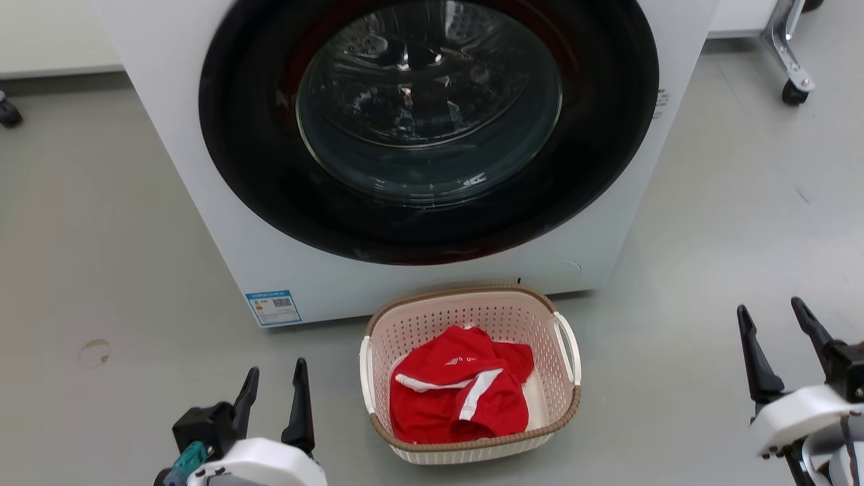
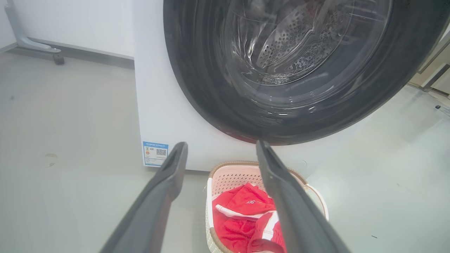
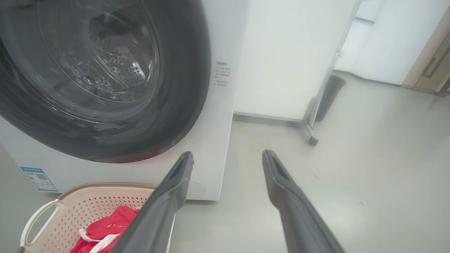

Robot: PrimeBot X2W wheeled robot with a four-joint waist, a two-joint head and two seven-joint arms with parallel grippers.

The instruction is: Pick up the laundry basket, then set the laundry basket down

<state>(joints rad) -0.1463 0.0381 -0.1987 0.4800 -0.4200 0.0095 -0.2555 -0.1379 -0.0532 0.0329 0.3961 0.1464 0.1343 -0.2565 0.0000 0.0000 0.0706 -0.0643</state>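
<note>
Here, perforated plastic laundry basket point(image 1: 472, 314), rounded, woven-look rim.

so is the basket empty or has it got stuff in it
Not empty: the basket holds a crumpled red garment with white trim, covering most of its bottom.

two grippers showed, left gripper point(image 1: 277, 368) and right gripper point(image 1: 770, 307); between them one laundry basket point(image 1: 466, 317), one red garment point(image 1: 459, 391); ahead one washer point(image 1: 223, 256).

Lab-like laundry test space: washer point(image 1: 405, 169) (front-loader), bare grey floor point(image 1: 101, 270), castered frame point(image 1: 790, 61).
</note>
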